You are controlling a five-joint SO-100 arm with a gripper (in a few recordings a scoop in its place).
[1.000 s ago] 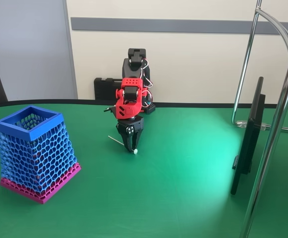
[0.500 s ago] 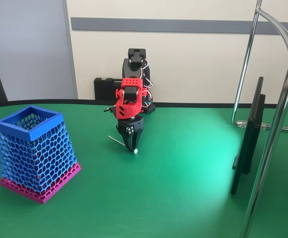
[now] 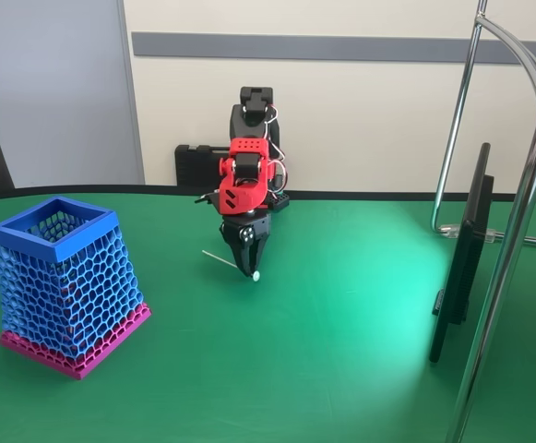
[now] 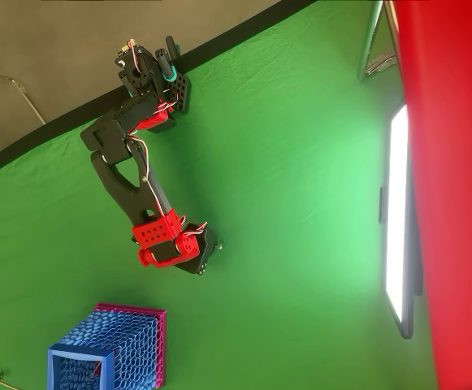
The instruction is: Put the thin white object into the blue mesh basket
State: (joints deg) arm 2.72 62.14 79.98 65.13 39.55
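Thin white object (image 3: 232,264) is pinched near its rounded tip by the gripper (image 3: 249,269), clenched on it just above the table (image 3: 341,351); blue mesh basket (image 3: 65,286) sits well apart, to the left in the fixed view. Risks: stick is held off-centre w/ a small grip, so it could be swivelled or dropped in transit; basket rim could be clipped. Surface is green felt-like cloth; pale wall (image 3: 360,120), chrome stand (image 3: 517,221), monitor (image 3: 461,258) at the right.
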